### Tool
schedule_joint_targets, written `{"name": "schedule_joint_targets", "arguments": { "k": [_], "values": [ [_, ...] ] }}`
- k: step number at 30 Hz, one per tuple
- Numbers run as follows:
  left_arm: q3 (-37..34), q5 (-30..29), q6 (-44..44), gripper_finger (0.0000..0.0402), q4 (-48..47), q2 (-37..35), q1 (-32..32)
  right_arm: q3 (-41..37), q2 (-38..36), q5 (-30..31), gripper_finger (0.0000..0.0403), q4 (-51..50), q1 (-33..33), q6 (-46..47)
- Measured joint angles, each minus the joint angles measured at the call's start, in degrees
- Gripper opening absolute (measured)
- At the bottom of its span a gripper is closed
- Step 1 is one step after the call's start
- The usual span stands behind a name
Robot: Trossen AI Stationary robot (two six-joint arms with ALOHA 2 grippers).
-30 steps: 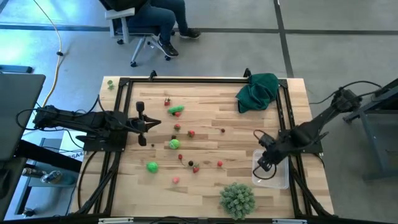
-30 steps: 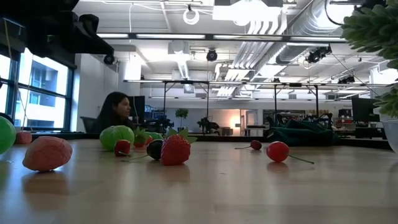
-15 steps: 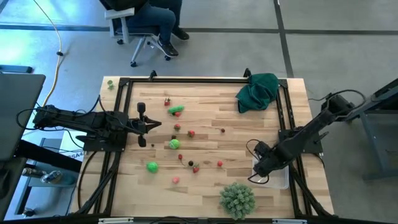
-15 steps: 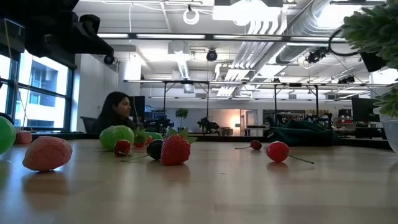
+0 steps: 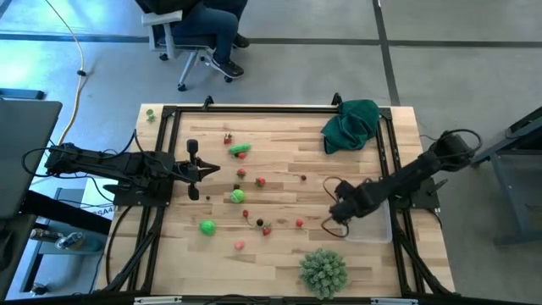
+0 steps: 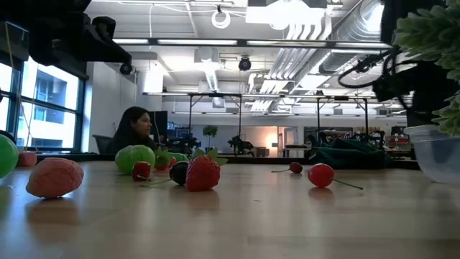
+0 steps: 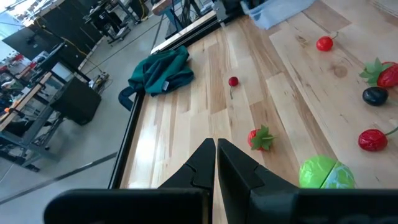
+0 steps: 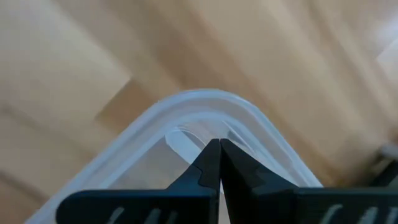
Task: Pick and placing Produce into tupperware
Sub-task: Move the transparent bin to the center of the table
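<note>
The clear tupperware (image 5: 374, 224) sits at the table's right side; it also shows in the low view (image 6: 435, 152). My right gripper (image 5: 341, 210) is shut inside its left corner. Produce lies scattered across the table's left half: green pieces (image 5: 240, 150) (image 5: 237, 196) (image 5: 207, 226), and small red ones such as a strawberry (image 5: 266, 229) and a cherry (image 5: 299, 223). My left gripper (image 5: 201, 168) is shut and empty, held above the table's left side near the green piece (image 7: 326, 173). My right gripper reaches inside the tupperware's rounded corner (image 8: 205, 124) with its two shut fingers. The fingers come from the table's right side, slanting down. I cannot tell whether the container's bottom is clear of the table.
A pale-green spiky ball (image 5: 323, 271) stands at the near edge, just left of the tupperware. A dark green cloth (image 5: 351, 124) lies at the far right corner. A black frame (image 5: 254, 108) runs around the table. A person sits beyond the far edge.
My right gripper has gone toward the table's left edge and a little toward the far edge, and its arm has swung lower across the right side. The tupperware has shifted with it and now shows further into the low view.
</note>
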Motion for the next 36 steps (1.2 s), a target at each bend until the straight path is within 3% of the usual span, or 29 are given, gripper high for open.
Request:
{"name": "schedule_joint_targets", "arguments": {
  "k": [13,22,29,36],
  "values": [
    [0.0,0.0,0.0,0.0010,0.0,0.0,0.0,0.0,-0.3,4.9,0.0000,8.8,-21.6,-27.4],
    [0.0,0.0,0.0,0.0010,0.1,0.0,0.0,0.0,-0.3,2.4,0.0000,23.0,-36.3,-43.6],
    [0.0,0.0,0.0,0.0010,0.1,0.0,0.0,0.0,-0.3,-0.8,0.0000,30.0,-43.2,-48.7],
    [0.0,0.0,0.0,0.0010,0.2,0.0,0.0,1.2,2.1,-4.5,0.0000,34.9,-45.7,-50.3]
  ]
}}
